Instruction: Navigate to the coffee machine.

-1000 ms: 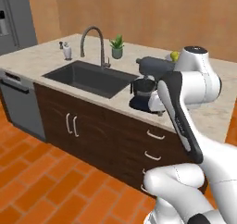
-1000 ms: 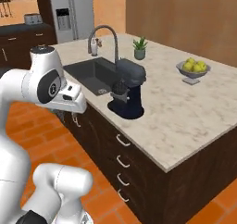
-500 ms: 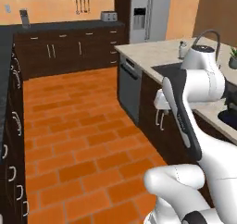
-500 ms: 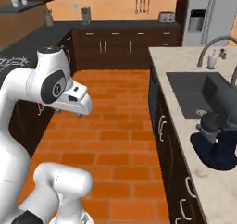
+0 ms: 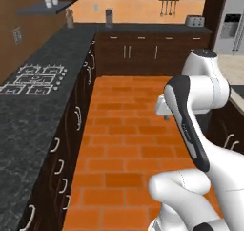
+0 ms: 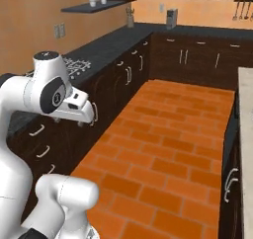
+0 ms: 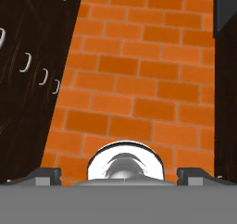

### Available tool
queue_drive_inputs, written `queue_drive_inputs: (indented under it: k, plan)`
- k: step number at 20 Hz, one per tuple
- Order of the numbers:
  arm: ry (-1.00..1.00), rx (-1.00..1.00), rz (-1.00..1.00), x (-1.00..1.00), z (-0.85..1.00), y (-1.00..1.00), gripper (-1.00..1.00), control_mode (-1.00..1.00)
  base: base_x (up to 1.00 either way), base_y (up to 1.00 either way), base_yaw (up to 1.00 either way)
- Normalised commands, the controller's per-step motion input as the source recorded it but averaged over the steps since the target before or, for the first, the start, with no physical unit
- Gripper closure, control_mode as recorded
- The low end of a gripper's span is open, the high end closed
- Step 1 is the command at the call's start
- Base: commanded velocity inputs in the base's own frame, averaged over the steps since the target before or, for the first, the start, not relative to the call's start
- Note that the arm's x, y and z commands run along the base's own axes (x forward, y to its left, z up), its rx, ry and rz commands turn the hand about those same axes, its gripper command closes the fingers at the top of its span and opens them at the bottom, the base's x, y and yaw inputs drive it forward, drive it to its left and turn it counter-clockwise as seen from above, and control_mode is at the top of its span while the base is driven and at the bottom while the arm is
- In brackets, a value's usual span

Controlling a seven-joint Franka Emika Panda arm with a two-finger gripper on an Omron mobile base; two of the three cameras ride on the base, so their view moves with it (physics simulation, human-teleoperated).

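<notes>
Your whole view has swung round. A second ago both base views looked down on the sink island. Half a second ago they showed the aisle with the island at its right. Now they look straight down the brick floor [image 5: 125, 130] between the stove counter [image 5: 28, 110] and the island. That is the base turning, not the kitchen things moving, and the arm keeps the same tucked pose over the base.

For the task this is good. The coffee machine [image 5: 109, 16] has come into sight, well away at the end of the aisle. It stands on the far counter near the corner, left of the toaster [image 5: 193, 21] and below and to the right of the shelf [image 5: 43, 6]. In the right base view it sits at the top of the frame [image 6: 171, 19]. I judge the turn nearly done, with the drive down the aisle left to make.

The machine stands upright, its long axis vertical, taller than wide. It is too small here to read its panel. Since its back is to the wall, I judge that its front faces out toward you.

The gripper [image 7: 121, 176] hangs over the floor. Its fingertips [image 7: 46, 174] are spread wide with nothing between them, so the jaws are released and empty.
</notes>
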Motion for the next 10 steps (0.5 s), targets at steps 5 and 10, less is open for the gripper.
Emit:
queue_drive_inputs:
  k: [5,10]
  plan:
    - [0.0,0.0,0.0,0.0,0.0,0.0,-1.0,1.0,1.0,0.0,0.18]
    - [0.0,0.0,0.0,0.0,0.0,0.0,-1.0,1.0,1.0,0.0,0.1]
